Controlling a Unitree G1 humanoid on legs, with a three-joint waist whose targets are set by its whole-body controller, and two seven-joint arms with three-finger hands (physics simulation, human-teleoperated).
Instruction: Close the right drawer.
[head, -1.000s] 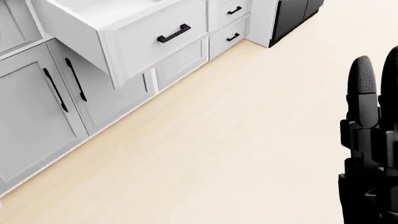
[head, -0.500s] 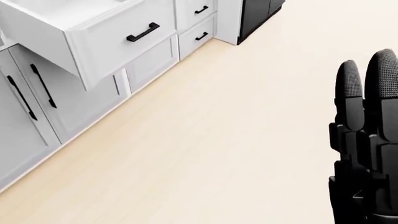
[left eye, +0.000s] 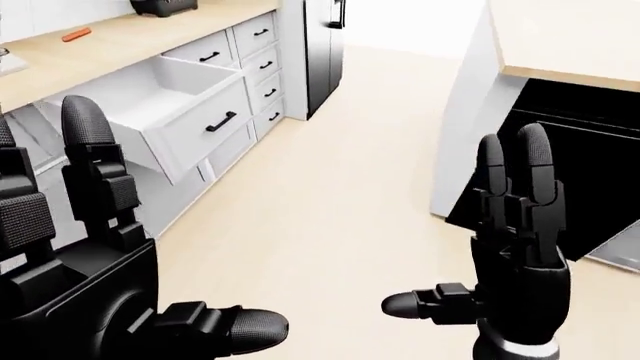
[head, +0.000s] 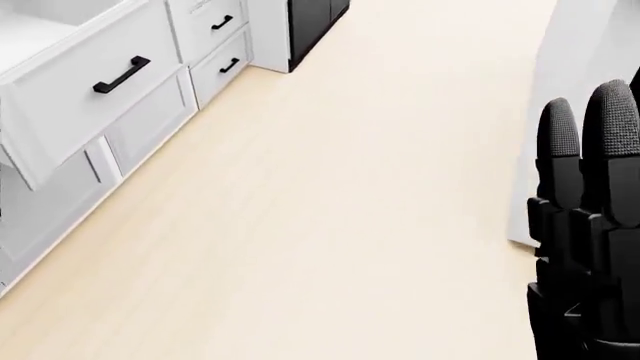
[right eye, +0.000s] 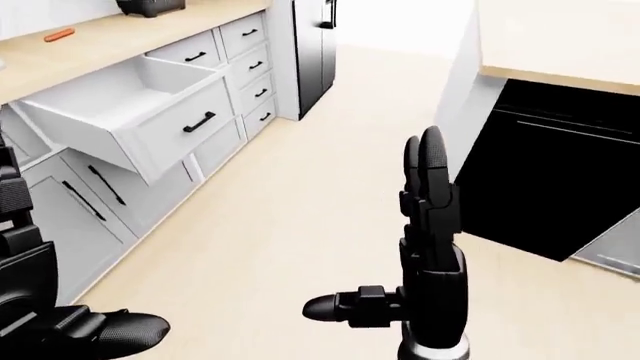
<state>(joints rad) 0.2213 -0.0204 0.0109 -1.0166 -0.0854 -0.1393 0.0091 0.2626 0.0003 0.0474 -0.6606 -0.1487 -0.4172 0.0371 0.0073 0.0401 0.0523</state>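
**Open drawer on the cabinet run, both hands raised and empty**

The right drawer (right eye: 140, 120), white with a black handle (right eye: 199, 121), stands pulled out from the cabinet run at the left of the right-eye view, beneath a wooden countertop (left eye: 120, 37). The left hand (left eye: 90, 255) and right hand (left eye: 515, 247) are held up over the pale floor (head: 330, 210), fingers straight and close together, thumbs out sideways, holding nothing. Both hands are well apart from the drawer. A black appliance (right eye: 312, 52) stands beyond the cabinets.
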